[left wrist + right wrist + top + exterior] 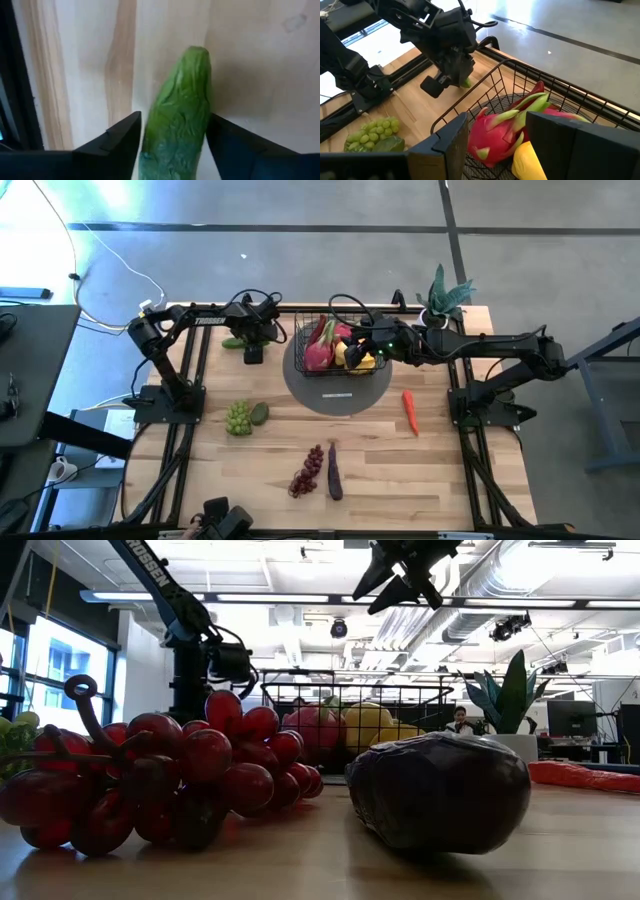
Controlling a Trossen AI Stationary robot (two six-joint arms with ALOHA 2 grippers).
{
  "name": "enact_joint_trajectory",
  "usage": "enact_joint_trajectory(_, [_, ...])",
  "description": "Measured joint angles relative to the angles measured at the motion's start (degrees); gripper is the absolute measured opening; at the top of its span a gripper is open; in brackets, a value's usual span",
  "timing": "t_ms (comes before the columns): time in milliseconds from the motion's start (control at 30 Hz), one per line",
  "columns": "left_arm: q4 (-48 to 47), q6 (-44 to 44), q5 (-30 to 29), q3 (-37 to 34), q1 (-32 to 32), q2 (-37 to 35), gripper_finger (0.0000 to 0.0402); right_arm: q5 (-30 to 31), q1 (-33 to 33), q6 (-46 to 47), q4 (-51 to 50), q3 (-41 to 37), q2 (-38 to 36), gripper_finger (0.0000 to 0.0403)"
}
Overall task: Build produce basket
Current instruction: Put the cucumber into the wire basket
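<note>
A green cucumber [180, 110] lies on the wooden table at the far left [232, 342]. My left gripper [172, 145] has come down over it, one finger on either side of its near part. The black wire basket [300, 345] stands on a round grey disc [335, 398] and holds pink dragon fruits [505, 130] and a yellow fruit [530, 162]. My right gripper [497, 135] hovers open above the basket with nothing between its fingers, and also shows high in the low view [400, 585]. My left gripper's fingers [120, 145] stand close against the cucumber's two long sides [155, 140], short of its far tip. They come from above, pointing steeply down. Whether they touch it I cannot tell. The cucumber lies flat on the table.
Green grapes [238, 417] lie left of centre. Red grapes [308, 470] and a purple eggplant [334, 470] lie near the front edge. An orange carrot [410, 412] lies to the right of the disc. A potted plant [445, 295] stands at the far right.
</note>
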Motion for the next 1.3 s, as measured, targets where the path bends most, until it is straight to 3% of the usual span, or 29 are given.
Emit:
enact_joint_trajectory(267, [0.26, -0.43, -0.07, 0.00, 0.23, -0.01, 0.0108, 0.00, 0.00, 2.44, 0.04, 0.00, 0.00, 0.0181])
enact_joint_trajectory(733, [0.17, -9.60, 0.28, 0.02, 0.12, -1.71, 0.0109, -0.50, 0.00, 6.68, 0.07, 0.00, 0.00, 0.0181])
enact_joint_trajectory(1300, [5.23, -18.44, 3.51, 0.02, 0.14, -19.99, 0.0110, -3.93, 0.00, 10.73, -0.17, 0.00, 0.02, 0.0181])
